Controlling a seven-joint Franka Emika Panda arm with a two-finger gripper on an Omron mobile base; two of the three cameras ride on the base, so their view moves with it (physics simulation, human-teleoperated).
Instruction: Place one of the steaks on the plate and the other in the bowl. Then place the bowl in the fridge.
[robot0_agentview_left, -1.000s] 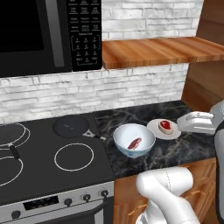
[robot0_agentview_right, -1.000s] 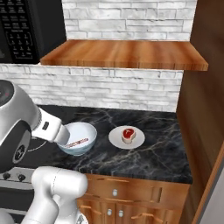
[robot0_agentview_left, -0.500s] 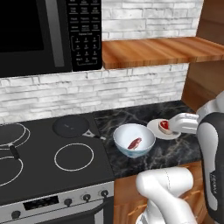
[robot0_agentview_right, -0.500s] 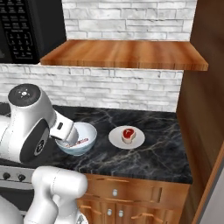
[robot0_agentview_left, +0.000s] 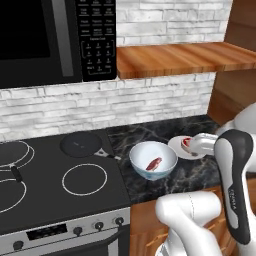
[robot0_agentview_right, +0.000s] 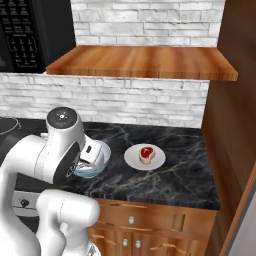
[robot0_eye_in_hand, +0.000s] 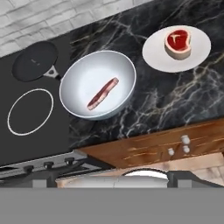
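Sorting looking done: one steak (robot0_eye_in_hand: 103, 93) lying in the bowl (robot0_eye_in_hand: 78, 74), propped on edge against the inner wall; the other steak (robot0_eye_in_hand: 178, 42) resting flat on the plate (robot0_eye_in_hand: 155, 54); bowl and plate sitting near each other but apart on the dark marble worktop (robot0_eye_in_hand: 175, 100), bowl closest to the stove (robot0_eye_in_hand: 30, 131), a small dark pan (robot0_eye_in_hand: 34, 61) just behind it on the cooktop.

Step in hand, judging by this: going for the bowl to carry it to the fridge. Claw standing wide and carrying nothing, well above the worktop, looking down at both dishes; fingertips themselves not showing, so going partly on the clear height above everything.

Doing it well:
- coming down over the near rim of the bowl, one finger inside, one outside, pinching the wall rather than spanning the whole bowl;
- picking a rim spot away from the steak, so avoiding nudging the meat out;
- keeping clear of the pan handle (robot0_eye_in_hand: 51, 72) pointing toward the bowl;
- lifting level and moving slowly; tilted steak likely sliding if the bowl tips;
- leaving the plate untouched.

Main risks, probably: bowl rotating in a rim pinch; rim slipping on the smooth glaze.
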